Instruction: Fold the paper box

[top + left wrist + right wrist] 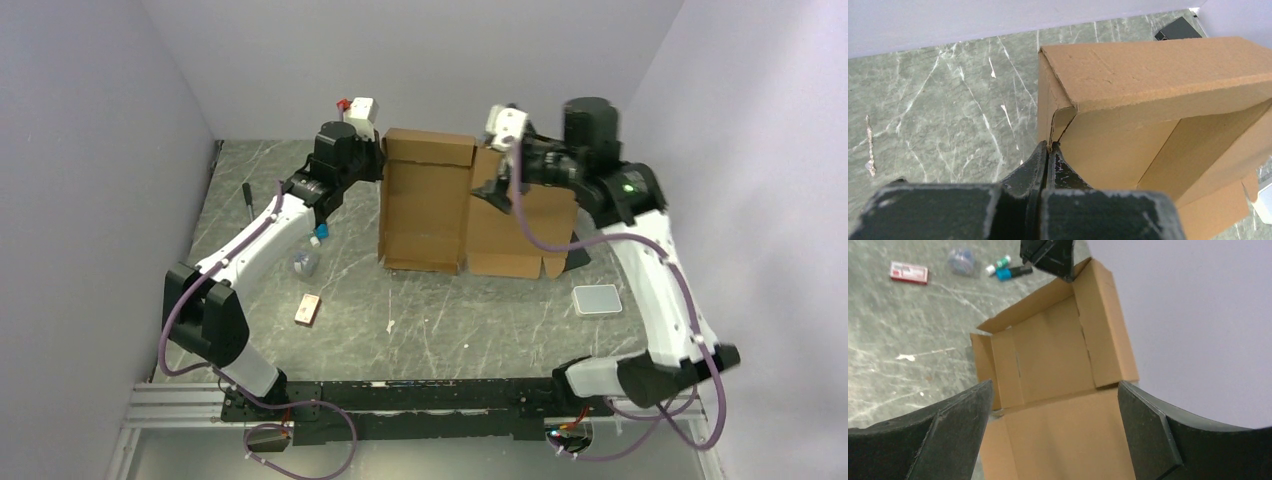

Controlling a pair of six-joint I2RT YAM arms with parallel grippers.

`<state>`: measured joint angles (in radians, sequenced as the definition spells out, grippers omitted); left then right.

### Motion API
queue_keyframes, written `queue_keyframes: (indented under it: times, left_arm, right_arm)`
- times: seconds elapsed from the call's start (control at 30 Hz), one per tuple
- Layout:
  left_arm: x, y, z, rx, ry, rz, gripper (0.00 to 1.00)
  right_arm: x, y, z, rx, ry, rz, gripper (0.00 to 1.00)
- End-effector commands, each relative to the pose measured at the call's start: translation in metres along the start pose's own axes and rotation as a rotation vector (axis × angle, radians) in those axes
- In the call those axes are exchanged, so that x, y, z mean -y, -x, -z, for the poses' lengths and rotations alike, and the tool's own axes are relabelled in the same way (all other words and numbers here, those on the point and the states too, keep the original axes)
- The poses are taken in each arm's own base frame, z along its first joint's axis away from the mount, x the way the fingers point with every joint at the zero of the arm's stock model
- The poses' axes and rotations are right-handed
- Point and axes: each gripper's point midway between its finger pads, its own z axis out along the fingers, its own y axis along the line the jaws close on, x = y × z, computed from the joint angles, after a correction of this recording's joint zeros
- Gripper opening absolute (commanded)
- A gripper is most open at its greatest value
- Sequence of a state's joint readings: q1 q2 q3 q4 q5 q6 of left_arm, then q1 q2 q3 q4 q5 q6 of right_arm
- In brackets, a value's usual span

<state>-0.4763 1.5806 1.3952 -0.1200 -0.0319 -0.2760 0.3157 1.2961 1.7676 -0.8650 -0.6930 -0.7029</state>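
At the paper box's (425, 205) nine o'clock wall, the left gripper (1049, 148) pinches the cardboard; the right gripper (1055, 385) hangs spread above.

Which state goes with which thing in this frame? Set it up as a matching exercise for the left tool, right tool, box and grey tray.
Things:
1. left tool
2. right tool
3. box
4. tray

States:
A. open, held over the box
B. lying flat, untouched, to the right of the box
C. shut on a corner edge of the box
D. partly folded, some walls up, not closed

Pairs: 1-C, 2-A, 3-D, 4-B
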Motion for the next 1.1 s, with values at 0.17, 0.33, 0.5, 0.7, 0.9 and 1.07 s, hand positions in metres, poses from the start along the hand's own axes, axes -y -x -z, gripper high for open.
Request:
queue_keyframes:
  times: [0.17,0.33,0.5,0.7,0.9,1.07]
  left_arm:
    - [0.014,0.028,0.019,0.087,-0.046,0.019,0.0]
    - [0.015,0.023,0.018,0.082,-0.049,0.019,0.0]
    - [0.014,0.019,0.017,0.073,-0.05,0.017,0.0]
    - [0.015,0.019,0.016,0.072,-0.054,0.017,0.0]
    - [0.018,0.019,0.016,0.073,-0.07,0.026,0.0]
    - [0.023,0.021,0.022,0.078,-0.095,0.034,0.0]
  right_arm:
    - [0.047,-0.057,-0.089,-0.287,-0.144,0.203,0.96]
    - [0.069,-0.064,-0.113,-0.331,-0.176,0.225,0.92]
    - [0.081,-0.078,-0.134,-0.388,-0.179,0.244,0.82]
    - [0.084,-0.089,-0.149,-0.418,-0.174,0.278,0.71]
    - [0.081,-0.103,-0.164,-0.432,-0.136,0.303,0.46]
    - [0.082,-0.111,-0.171,-0.439,-0.129,0.315,0.22]
